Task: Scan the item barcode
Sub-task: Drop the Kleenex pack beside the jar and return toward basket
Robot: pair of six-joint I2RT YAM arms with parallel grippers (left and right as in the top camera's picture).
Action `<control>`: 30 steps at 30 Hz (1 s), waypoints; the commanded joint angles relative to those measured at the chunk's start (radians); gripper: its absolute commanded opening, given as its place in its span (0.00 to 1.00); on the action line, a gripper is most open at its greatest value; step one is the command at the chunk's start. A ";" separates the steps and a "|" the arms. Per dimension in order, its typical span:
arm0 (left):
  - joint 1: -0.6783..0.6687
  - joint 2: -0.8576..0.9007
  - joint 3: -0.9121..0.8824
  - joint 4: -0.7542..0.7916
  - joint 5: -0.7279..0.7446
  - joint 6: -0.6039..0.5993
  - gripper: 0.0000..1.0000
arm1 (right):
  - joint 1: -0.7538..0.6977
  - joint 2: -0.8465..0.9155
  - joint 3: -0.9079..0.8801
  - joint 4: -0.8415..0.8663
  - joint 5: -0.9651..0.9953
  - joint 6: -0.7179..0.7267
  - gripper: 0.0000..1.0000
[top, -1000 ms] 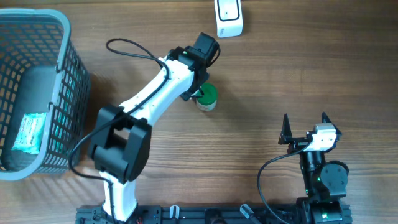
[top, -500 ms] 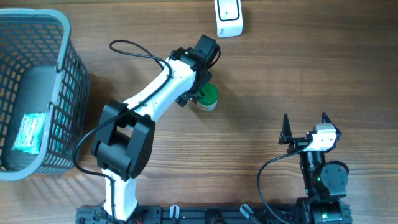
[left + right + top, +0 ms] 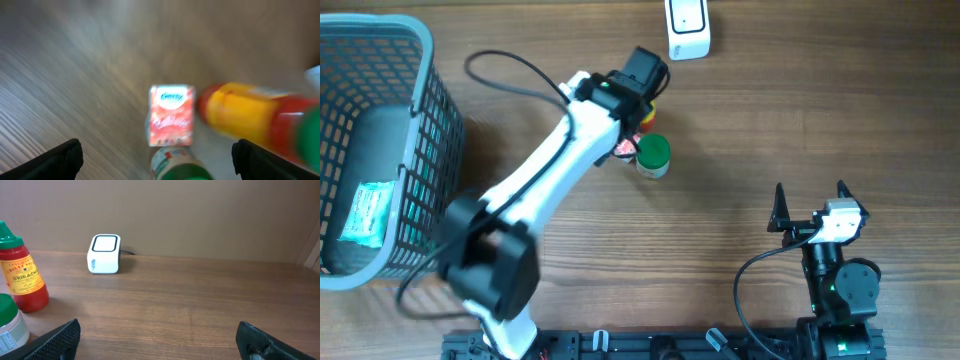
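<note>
A green-lidded jar (image 3: 653, 155) stands upright on the wooden table. My left gripper (image 3: 630, 137) hangs just over its left side, open and holding nothing. The left wrist view is blurred: the jar (image 3: 177, 162) shows low between the wide-spread fingers (image 3: 62, 159), with a red carton (image 3: 171, 115) and a sriracha bottle (image 3: 252, 116) beyond it. The white barcode scanner (image 3: 688, 28) sits at the table's far edge. My right gripper (image 3: 810, 195) is open and empty at the near right. Its view holds the scanner (image 3: 105, 254), the bottle (image 3: 20, 275) and the jar (image 3: 9, 322).
A grey mesh basket (image 3: 420, 150) stands at the far left, with a packet (image 3: 368, 213) lying inside it. The left arm's black cable (image 3: 510, 65) loops over the table behind the arm.
My left gripper has opened beside the green-lidded jar and pulled up and back a little. The jar stays where it stood. The right arm has not moved.
</note>
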 commanded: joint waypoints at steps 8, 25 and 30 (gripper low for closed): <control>0.186 -0.310 -0.002 0.048 -0.310 0.001 1.00 | -0.004 0.002 0.000 0.004 -0.016 -0.005 1.00; 0.778 -0.456 -0.003 0.211 -0.298 -0.119 1.00 | -0.004 0.002 0.000 0.004 -0.016 -0.005 1.00; 0.922 -0.403 -0.003 0.071 -0.293 -0.340 1.00 | -0.004 0.002 0.000 0.004 -0.016 -0.005 1.00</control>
